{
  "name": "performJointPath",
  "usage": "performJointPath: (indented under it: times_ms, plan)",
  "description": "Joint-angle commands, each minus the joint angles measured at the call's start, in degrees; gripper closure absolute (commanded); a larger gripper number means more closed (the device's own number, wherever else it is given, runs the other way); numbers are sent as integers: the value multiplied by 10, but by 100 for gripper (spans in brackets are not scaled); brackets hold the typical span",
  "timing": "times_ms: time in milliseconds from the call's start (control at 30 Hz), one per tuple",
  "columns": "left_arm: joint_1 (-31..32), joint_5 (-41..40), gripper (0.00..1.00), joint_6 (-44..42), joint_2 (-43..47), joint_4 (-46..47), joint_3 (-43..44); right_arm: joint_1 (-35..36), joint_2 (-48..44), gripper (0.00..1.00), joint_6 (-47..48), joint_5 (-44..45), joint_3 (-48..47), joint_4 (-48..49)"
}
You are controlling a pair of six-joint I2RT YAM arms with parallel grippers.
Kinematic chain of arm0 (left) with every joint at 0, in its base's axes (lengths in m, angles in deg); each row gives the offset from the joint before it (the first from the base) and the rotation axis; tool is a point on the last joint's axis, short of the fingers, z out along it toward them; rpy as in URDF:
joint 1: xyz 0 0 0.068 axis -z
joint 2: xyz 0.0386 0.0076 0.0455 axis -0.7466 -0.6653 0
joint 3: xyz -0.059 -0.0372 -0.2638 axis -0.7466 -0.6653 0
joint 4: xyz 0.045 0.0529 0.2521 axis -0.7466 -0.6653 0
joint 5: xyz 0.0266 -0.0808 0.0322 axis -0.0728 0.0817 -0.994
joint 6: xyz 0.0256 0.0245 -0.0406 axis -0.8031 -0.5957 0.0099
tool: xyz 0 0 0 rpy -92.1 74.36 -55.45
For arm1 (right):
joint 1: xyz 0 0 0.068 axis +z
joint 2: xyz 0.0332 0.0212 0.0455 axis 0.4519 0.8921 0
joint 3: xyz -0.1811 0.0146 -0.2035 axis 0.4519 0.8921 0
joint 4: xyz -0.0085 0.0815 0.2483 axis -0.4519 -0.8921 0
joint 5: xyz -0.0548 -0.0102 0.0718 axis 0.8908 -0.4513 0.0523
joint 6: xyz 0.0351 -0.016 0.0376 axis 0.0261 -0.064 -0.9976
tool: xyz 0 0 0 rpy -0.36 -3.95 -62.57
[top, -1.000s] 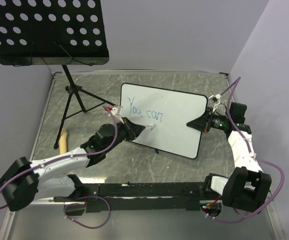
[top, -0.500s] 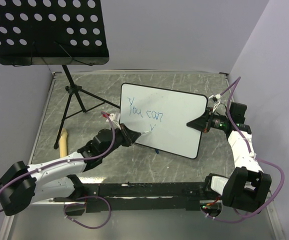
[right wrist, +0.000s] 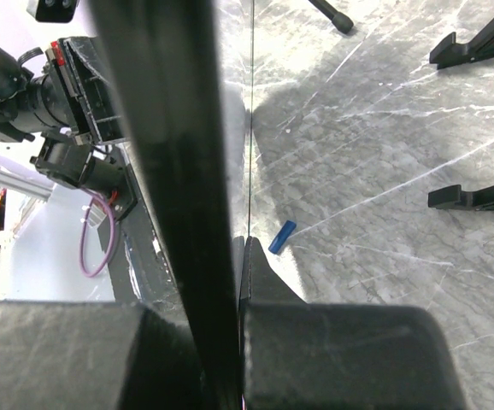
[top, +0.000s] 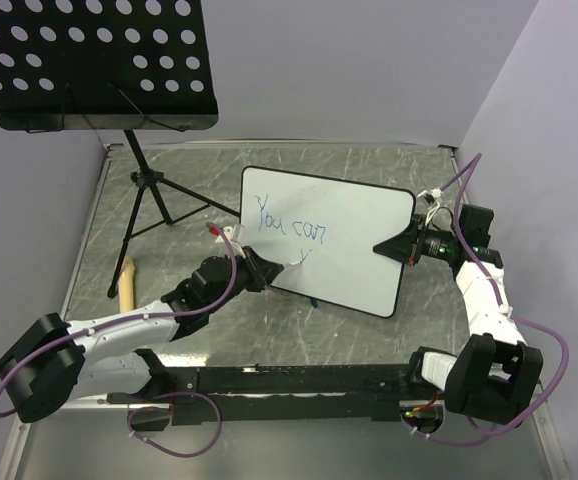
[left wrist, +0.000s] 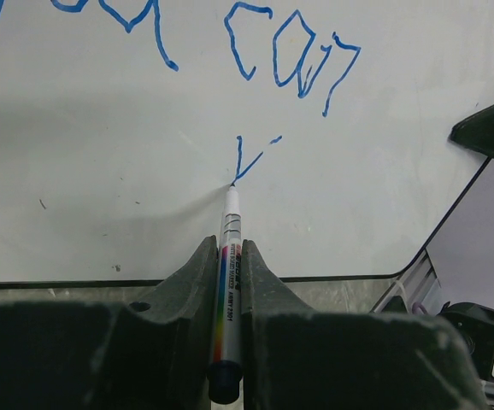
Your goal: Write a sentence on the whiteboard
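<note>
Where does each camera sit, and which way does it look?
Top external: above and behind, looking down at the table; both arms show.
Left wrist: on the left arm, facing the whiteboard; left gripper pinches a marker.
Right wrist: on the right arm, along the whiteboard's edge; right gripper clamps it.
Top and left wrist share the blue writing.

The whiteboard (top: 364, 255) bears blue handwriting (top: 291, 222) reading "You can"

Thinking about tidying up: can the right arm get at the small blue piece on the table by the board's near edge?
Probably not as things stand: the right gripper is shut on the whiteboard edge and would have to let go first. The blue piece itself lies uncovered.
</note>
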Motion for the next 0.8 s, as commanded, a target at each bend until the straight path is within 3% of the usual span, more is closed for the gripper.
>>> performJointPath:
  times_ms: [0,767]
  plan:
    - [-4,5,99,1,-3,42,17,3,-9,100,2,-131,-44,20]
    - [-7,16,99,5,-20,44,26,3,-9,100,0,-131,-43,22]
